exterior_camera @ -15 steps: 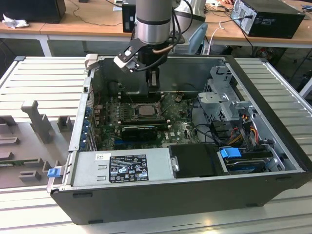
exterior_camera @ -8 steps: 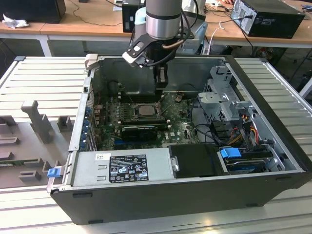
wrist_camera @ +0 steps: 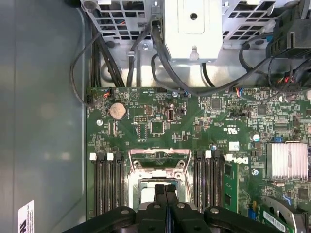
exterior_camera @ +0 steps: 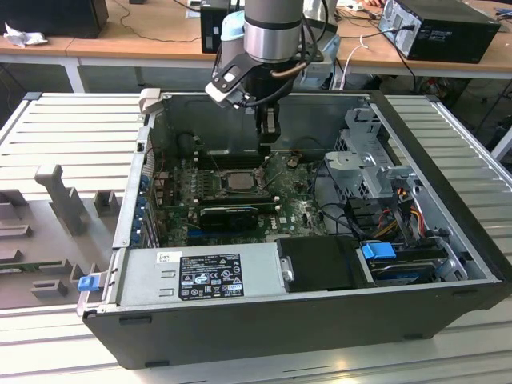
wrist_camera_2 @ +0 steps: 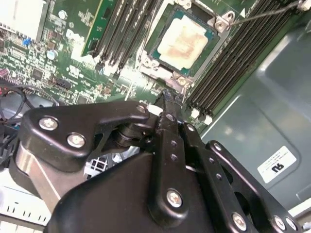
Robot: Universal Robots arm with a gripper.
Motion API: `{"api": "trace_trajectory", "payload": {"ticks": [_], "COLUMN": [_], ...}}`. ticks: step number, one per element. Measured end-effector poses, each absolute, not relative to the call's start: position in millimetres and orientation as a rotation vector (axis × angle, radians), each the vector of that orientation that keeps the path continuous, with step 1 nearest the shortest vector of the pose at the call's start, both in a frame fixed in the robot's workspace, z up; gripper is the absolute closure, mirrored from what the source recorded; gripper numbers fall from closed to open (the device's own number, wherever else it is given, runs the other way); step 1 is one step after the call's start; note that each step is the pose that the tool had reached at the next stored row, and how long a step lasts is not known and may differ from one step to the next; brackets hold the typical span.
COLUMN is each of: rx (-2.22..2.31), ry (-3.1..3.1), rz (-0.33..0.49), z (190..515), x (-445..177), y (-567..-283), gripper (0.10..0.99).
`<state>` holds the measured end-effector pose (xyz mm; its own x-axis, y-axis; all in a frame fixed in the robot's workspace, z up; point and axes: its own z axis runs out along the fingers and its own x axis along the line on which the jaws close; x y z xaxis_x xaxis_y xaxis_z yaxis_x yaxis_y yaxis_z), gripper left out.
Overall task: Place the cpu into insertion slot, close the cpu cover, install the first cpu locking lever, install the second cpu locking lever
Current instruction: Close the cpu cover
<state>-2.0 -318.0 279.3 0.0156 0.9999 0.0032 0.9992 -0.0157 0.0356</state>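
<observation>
**Gripper [wrist_camera_2: 167, 100] poised near the seated cpu [wrist_camera_2: 182, 41]**

Black jaws are pressed together, holding nothing, close by the insertion slot [wrist_camera_2: 154, 62], where the cpu lies flat. Light, rigid and likely fragile underneath, it should be gripped by its edges only. Its dull silver top carries a tan smear, framed by the open socket [wrist_camera_2: 216, 44].

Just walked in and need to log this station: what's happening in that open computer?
A robot arm is working inside the open computer case. The chip already sits in the green board, with the metal cover tilted open beside it. The gripper, shut and empty as far as shows, hangs just off the cover's edge. A thin wire lever juts out from one corner.
</observation>
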Motion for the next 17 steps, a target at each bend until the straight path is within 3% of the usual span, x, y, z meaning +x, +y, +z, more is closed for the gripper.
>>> {"api": "trace_trajectory", "payload": {"ticks": [17], "rx": [2.222], "ry": [2.188], "rz": [0.042], "z": [278.2], "x": [37.1], "y": [-318.0], "gripper": [0.98]}}
